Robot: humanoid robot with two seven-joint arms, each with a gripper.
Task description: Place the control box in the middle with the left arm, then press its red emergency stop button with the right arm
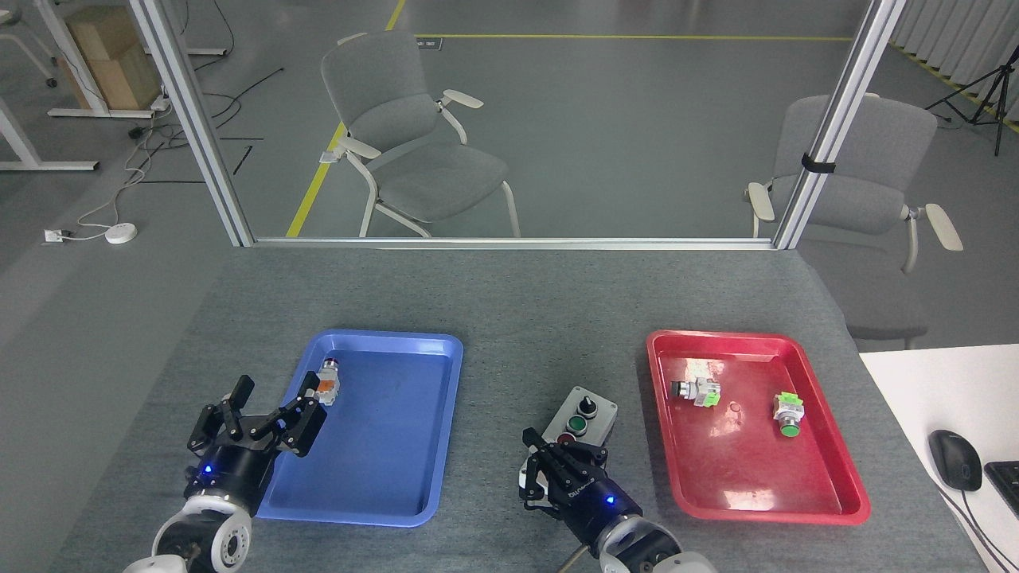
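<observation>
Open grey table (525,294) stretches beyond the blue tray (382,493) and red tray (828,501). Between the 2 trays, the control box (587,414) and the right claw (561,465) over its near end fill the lane.

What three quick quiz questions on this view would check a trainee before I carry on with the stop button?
1. True or false: the control box lies inside the red tray.
2. How many loose push-button parts are in the red tray?
3. Which gripper covers the near end of the control box: A) left gripper B) right gripper?

Key:
1. False; it sits on the grey table between the blue tray and the red tray.
2. Two.
3. B; the left gripper, jaws open, hovers at the blue tray's left edge.
</observation>
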